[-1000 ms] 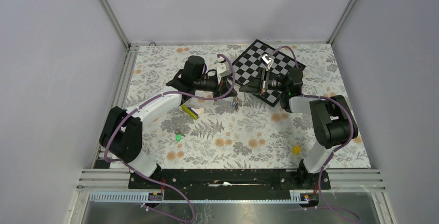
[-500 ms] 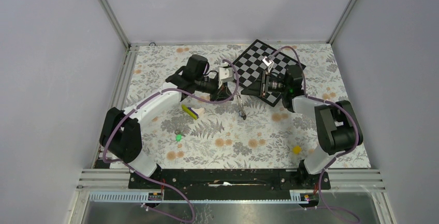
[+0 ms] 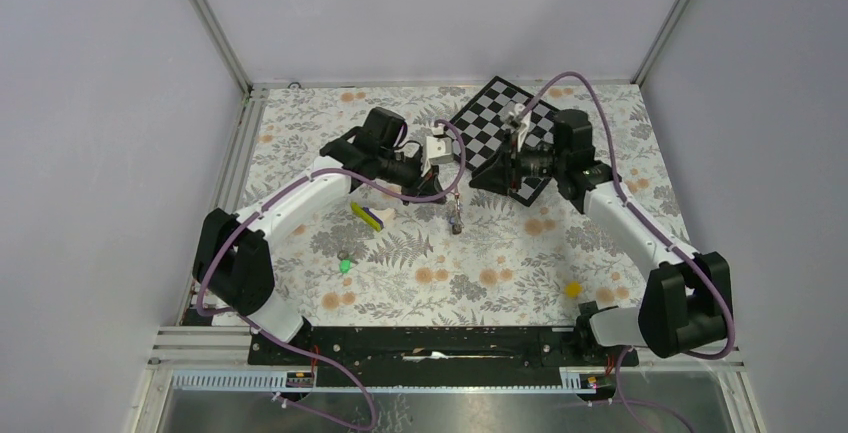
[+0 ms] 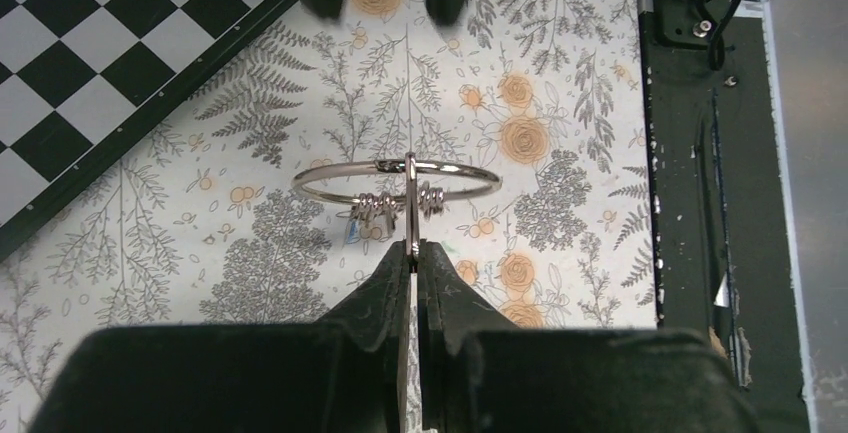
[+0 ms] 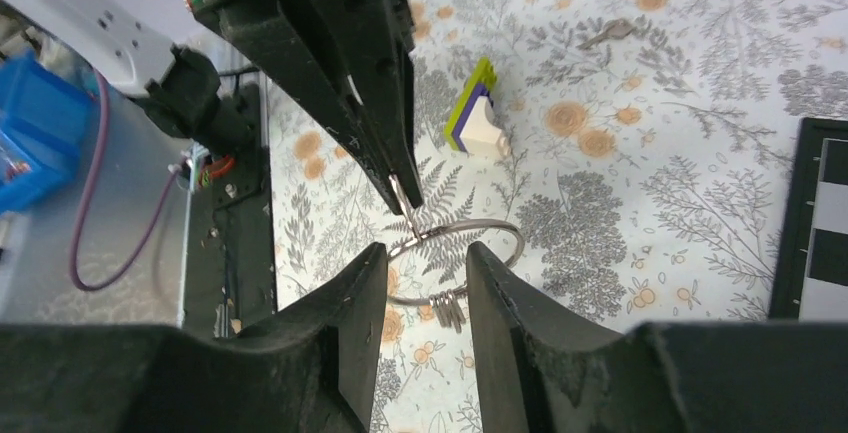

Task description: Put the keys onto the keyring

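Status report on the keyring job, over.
Left end effector shut on keyring. Right end effector open, close to the ring, gripping nothing. Green key lying loose, off the ring. Wedge block off to the side, not in the way.

I count one keyring, with two small wire coils threaded on it. The keys hanging under it bunch together, so I can't give their number. One green key lies loose on the table, left of the wedge block and nearer me. One wedge block, one yellow cube far right of it, one chessboard beyond it.
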{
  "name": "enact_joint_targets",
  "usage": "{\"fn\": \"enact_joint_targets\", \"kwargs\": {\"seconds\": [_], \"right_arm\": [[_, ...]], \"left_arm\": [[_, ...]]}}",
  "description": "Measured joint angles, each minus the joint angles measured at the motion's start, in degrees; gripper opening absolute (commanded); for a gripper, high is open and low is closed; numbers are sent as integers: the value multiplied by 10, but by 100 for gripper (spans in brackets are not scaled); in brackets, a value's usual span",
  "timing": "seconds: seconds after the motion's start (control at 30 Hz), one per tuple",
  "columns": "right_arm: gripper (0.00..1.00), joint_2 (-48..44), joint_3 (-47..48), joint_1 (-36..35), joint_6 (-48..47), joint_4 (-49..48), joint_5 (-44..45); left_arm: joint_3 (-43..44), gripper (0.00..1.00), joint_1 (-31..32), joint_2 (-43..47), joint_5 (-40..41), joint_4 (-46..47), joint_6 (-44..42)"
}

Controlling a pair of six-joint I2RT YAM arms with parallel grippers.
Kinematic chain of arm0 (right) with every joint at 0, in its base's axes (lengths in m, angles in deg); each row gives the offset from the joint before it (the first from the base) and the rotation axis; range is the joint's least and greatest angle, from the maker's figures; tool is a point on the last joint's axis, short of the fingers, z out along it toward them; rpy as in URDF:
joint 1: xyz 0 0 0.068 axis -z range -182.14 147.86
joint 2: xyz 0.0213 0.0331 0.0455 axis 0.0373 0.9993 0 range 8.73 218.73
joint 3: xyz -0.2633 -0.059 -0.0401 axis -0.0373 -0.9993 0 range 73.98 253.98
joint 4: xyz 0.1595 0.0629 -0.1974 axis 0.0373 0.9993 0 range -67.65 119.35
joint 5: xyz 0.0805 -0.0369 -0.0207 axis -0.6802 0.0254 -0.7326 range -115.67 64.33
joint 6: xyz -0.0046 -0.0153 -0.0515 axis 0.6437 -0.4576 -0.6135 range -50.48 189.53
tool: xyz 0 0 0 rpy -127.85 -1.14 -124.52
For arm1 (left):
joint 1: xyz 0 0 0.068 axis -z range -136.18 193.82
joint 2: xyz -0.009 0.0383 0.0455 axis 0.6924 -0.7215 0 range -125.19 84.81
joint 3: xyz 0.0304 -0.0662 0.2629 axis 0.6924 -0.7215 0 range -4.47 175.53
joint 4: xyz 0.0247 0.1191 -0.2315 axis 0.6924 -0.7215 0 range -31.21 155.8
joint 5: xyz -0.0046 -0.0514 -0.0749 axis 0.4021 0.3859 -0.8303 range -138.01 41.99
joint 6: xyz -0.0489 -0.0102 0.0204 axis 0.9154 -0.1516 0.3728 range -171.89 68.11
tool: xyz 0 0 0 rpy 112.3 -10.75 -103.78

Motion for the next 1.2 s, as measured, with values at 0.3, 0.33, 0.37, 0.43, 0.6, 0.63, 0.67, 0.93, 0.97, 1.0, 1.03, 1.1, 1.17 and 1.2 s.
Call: {"fn": "enact_joint_targets", "kwargs": {"seconds": [0.3,0.33,0.37,0.43,0.6,0.63,0.67,0.93,0.97,1.0,1.03,1.1,1.17,1.2], "right_arm": [[41,-3,8,-88,-134,105,67],[40,-3,8,-90,-138,108,73],[40,-3,8,-92,-141,110,76],[40,-3,8,-96,-146,111,81],[40,-3,8,-104,-147,110,91],[39,-3,8,-105,-147,109,92],[39,-3,8,-106,-147,107,94],[36,-3,8,-109,-144,99,94],[35,-3,8,-110,-143,99,94],[34,-3,8,-110,-143,98,94],[34,-3,8,-111,-143,97,94],[33,-3,8,-112,-141,96,94],[32,-3,7,-114,-139,90,94],[32,-3,7,-115,-138,88,94]], "left_arm": [[5,0,8,0,-21,-6,21],[5,0,9,0,-22,-6,23],[5,0,9,0,-24,-6,25],[5,0,10,0,-25,-6,26],[5,0,14,0,-28,-6,31],[5,0,15,0,-28,-6,33],[5,0,15,0,-29,-6,33],[5,0,16,-6,-32,-6,35],[5,0,16,-6,-32,-6,36],[5,0,16,-7,-32,-6,37],[5,0,16,-7,-32,-6,38],[5,0,16,-7,-33,-6,39],[5,0,16,-7,-33,-6,40],[5,0,17,-7,-33,-6,40]]}}
